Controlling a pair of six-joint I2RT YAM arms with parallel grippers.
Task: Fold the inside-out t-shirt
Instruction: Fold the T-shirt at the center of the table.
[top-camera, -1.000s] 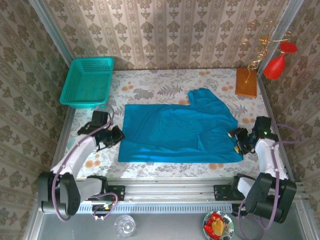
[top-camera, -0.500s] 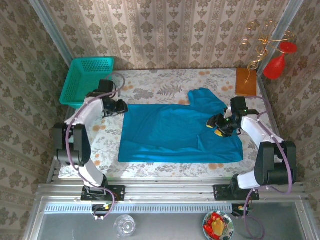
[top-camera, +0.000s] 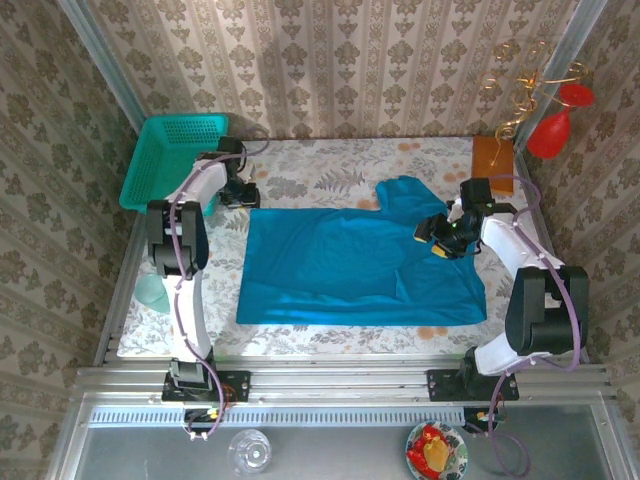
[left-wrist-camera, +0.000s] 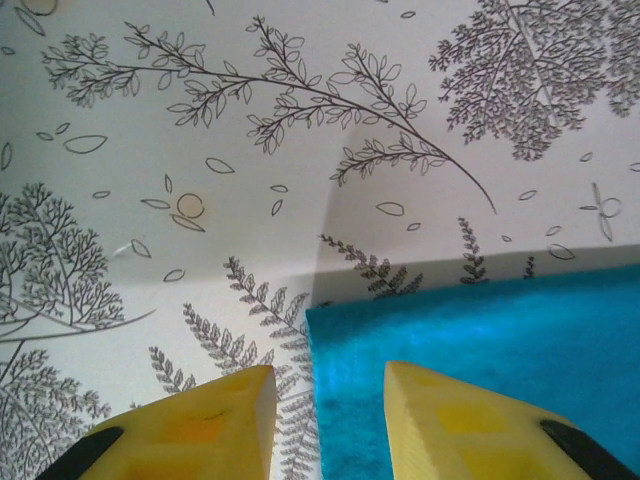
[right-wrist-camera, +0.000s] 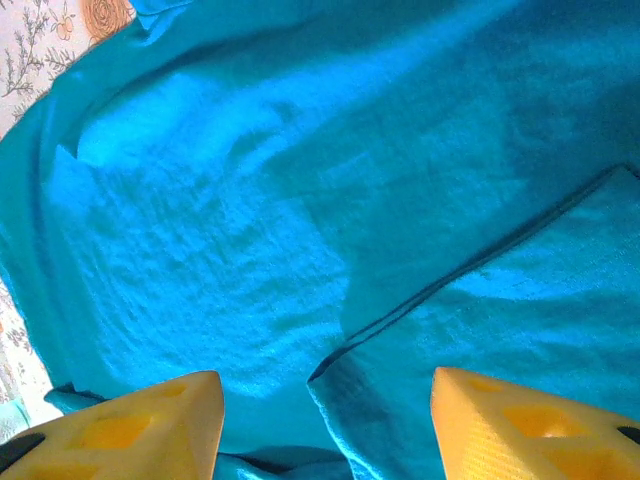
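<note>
Top external view: plain blue-teal cloth t-shirt (top-camera: 350, 265) lies spread flat mid-way across the fern-printed tabletop (top-camera: 300, 165). The left gripper (top-camera: 242, 194) is at its far-left corner, jaws apart and empty. The right gripper (top-camera: 438, 235) is over its right side, jaws wide apart and empty.

t-shirt (top-camera: 350, 265): 1 | basket (top-camera: 175, 160): 1 | hands: 2, left hand (top-camera: 243, 193) and right hand (top-camera: 437, 235) | brown board (top-camera: 493, 165): 1 | glass (top-camera: 248, 450): 1

Teal mesh basket (top-camera: 178, 160) far left — wooden block (top-camera: 492, 165), red vase (top-camera: 550, 135) far right.
</note>
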